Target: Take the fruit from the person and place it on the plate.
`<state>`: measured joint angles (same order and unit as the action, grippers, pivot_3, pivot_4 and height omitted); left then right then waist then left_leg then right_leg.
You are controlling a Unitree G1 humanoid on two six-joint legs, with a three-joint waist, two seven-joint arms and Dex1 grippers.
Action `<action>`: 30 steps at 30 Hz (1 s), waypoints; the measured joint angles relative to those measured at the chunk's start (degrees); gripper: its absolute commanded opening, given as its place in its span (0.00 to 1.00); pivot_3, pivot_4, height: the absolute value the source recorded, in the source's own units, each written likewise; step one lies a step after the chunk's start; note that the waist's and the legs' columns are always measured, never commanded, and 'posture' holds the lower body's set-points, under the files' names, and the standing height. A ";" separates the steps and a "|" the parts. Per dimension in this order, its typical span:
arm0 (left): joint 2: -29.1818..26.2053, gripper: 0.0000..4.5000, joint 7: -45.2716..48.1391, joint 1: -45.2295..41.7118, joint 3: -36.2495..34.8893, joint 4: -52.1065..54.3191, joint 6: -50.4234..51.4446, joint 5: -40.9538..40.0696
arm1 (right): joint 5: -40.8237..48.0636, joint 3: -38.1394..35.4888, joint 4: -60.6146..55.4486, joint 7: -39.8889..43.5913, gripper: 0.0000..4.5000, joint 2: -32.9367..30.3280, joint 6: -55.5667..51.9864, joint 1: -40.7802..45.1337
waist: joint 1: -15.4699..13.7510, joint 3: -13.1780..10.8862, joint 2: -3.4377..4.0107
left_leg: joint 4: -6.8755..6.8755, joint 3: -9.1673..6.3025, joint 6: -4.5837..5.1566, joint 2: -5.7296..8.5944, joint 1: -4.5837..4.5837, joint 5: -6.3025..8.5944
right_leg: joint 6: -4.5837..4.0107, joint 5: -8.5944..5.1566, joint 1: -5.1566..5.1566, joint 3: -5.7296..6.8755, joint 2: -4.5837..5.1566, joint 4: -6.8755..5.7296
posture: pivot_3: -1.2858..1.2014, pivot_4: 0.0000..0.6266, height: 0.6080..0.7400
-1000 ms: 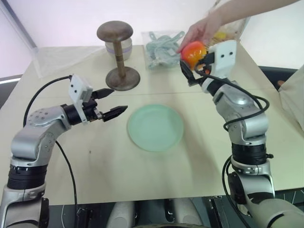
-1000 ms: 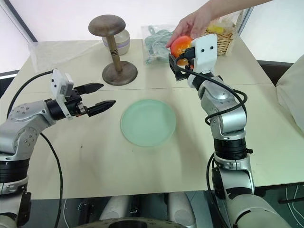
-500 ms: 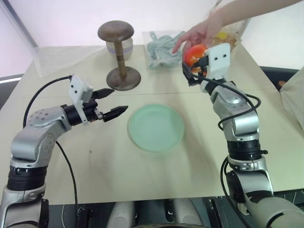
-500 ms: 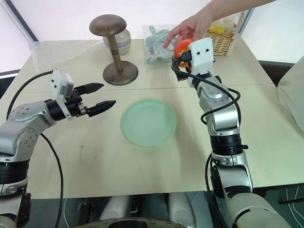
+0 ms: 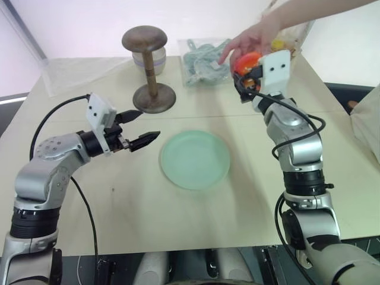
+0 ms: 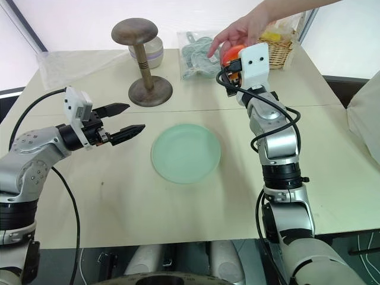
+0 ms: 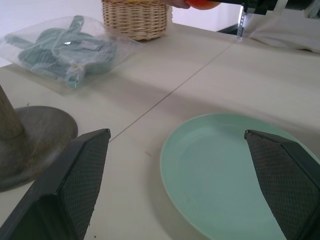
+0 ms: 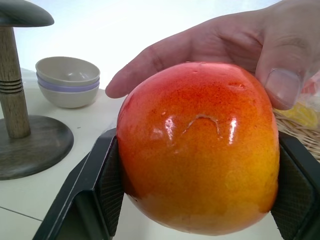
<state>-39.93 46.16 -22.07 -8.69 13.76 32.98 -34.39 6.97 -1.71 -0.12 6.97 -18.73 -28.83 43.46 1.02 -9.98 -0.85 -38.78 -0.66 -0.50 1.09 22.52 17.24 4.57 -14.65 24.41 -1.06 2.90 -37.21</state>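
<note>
— What's on my left side?

— My left gripper (image 5: pixel 144 127) hangs over the table (image 5: pixel 119 219) with its jaws apart and nothing between them, pointing toward the mint-green plate (image 5: pixel 195 160). The plate lies flat mid-table, bare. Behind the gripper stands a wooden round-based stand (image 5: pixel 148 71), with stacked bowls (image 8: pixel 67 80) just behind it.

— And further right?

— A clear bag of teal cord (image 5: pixel 205 59) lies at the back of the table, near a wicker basket (image 7: pixel 135 17). Beside them, my right gripper (image 8: pixel 195 200) is raised above the table's far edge, its jaws clamped on the red-orange fruit (image 8: pixel 197 147), one finger pad (image 8: pixel 110 185) against each side of it.

— Has the person let go?

— No. The person's hand (image 8: pixel 225 45) rests over the top of the fruit, thumb pressed on its upper side, the arm (image 6: pixel 285 9) reaching in from the far right.
</note>
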 measured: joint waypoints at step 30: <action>-1.01 1.00 3.84 -1.79 0.07 -2.39 0.34 -0.05 | 37.27 -11.20 -39.33 17.54 0.68 -9.81 -39.48 -15.95 | -0.06 -0.01 0.01 | 0.30 0.00 0.01 0.00 -0.01 0.00 | -0.01 -0.01 0.05 0.01 0.05 0.17 | 0.52 0.24 1.00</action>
<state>-40.94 50.01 -23.85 -8.62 11.37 33.33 -34.44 44.24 -12.91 -39.45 24.52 -28.54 -68.32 27.51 0.96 -9.98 -0.84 -38.49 -0.66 -0.49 1.09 22.51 17.24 4.55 -14.66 24.46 -1.05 2.96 -37.04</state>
